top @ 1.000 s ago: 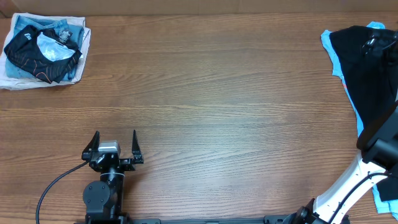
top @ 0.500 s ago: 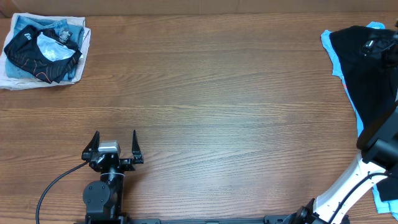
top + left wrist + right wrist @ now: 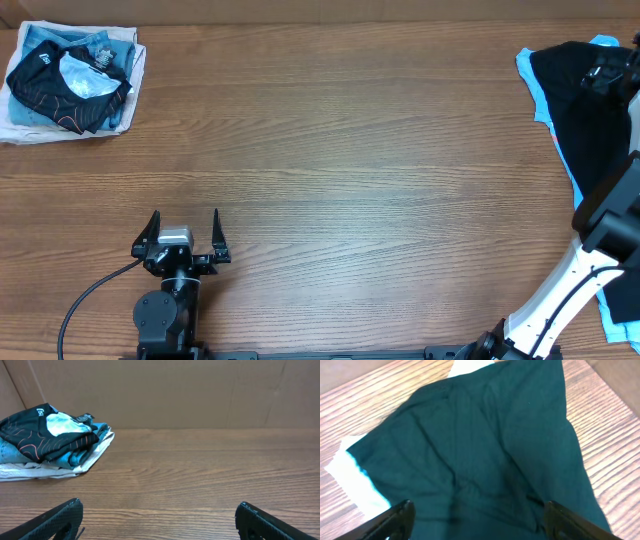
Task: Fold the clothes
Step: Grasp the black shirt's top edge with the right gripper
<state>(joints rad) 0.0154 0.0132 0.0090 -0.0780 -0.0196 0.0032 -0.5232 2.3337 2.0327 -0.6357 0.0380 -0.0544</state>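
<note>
Right claw (image 3: 477, 512) spread wide, hanging right over the black T-shirt (image 3: 485, 445), dark cloth lying beneath and ahead of its fingers, nothing pinched. Left claw (image 3: 183, 232) gaping too, empty, well apart from the shirt, above bare wooden surface (image 3: 350, 150).

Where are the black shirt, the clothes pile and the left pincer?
black shirt (image 3: 485, 460): right wrist view, middle of the fabric.
clothes pile (image 3: 70, 85): overhead view, topmost garment.
left pincer (image 3: 186, 214): overhead view, midway between fingertips.
</note>
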